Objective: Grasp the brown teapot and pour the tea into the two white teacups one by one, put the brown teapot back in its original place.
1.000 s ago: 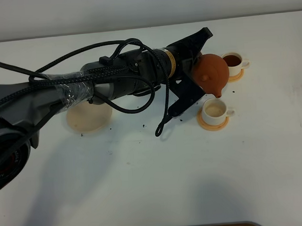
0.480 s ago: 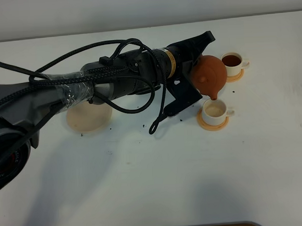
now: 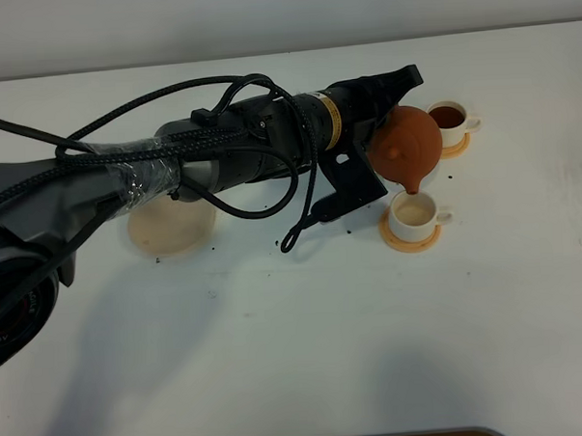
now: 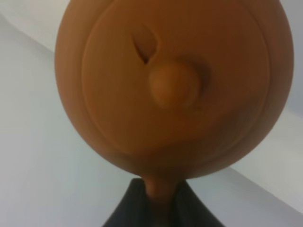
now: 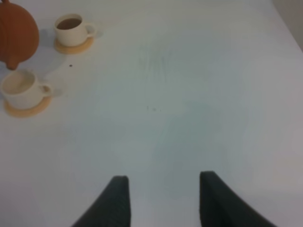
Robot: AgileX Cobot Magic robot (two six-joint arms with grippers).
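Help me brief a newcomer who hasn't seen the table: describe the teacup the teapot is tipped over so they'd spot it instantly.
On the white table, find the brown teapot held tilted in the air. Right below its spout stands a small white teacup on an orange-tan coaster. Unlike the other teacup farther back, which holds dark tea, this one looks pale inside.

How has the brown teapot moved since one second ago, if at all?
Yes, slightly. The brown teapot has tilted further, and its spout has come down closer over the nearer white teacup, which has not shifted.
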